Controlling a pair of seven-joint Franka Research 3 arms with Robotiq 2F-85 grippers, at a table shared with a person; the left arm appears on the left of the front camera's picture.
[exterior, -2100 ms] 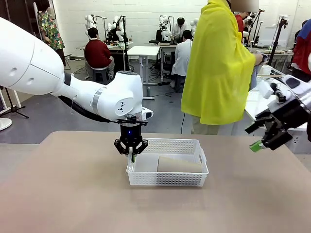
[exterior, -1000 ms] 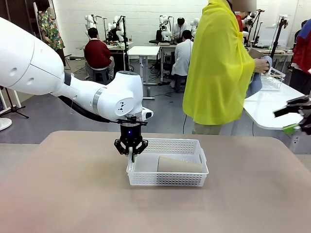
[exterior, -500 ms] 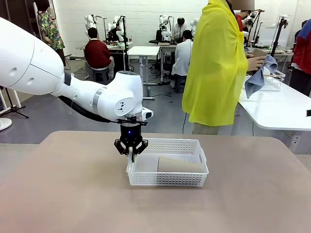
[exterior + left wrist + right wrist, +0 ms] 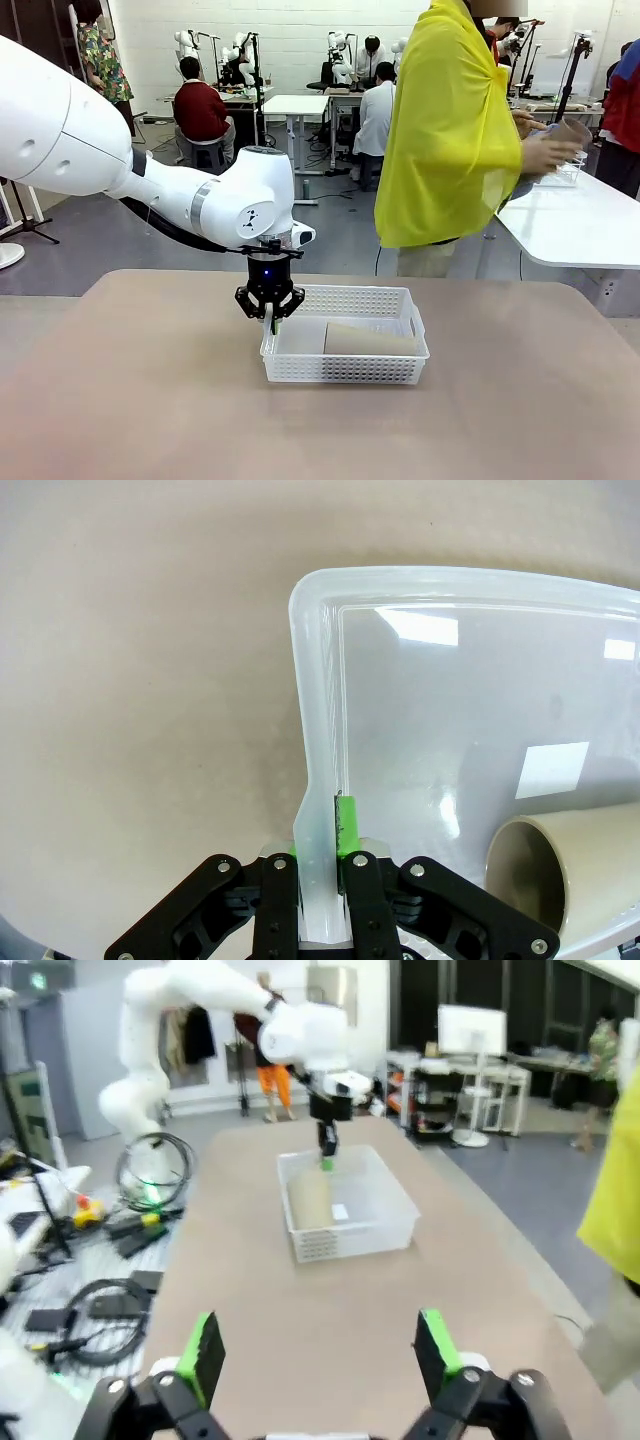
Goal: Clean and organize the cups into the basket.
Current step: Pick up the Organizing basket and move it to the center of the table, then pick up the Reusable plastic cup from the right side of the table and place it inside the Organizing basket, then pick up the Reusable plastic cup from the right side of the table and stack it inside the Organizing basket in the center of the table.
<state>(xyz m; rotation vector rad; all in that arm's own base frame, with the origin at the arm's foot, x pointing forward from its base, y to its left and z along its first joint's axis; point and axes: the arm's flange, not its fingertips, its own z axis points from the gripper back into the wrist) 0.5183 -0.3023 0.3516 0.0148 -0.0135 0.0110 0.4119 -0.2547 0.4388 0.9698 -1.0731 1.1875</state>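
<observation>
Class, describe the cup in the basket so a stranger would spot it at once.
On the tan table sits a white mesh basket. Inside, toward its right end, a cup lies on its side. Its matte brown sets it apart from the white basket and the black left gripper pinching the rim.

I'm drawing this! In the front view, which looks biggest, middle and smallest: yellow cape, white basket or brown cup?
1. Yellow cape, largest, though farther off.
2. White basket.
3. Brown cup, lying in the basket.
</observation>
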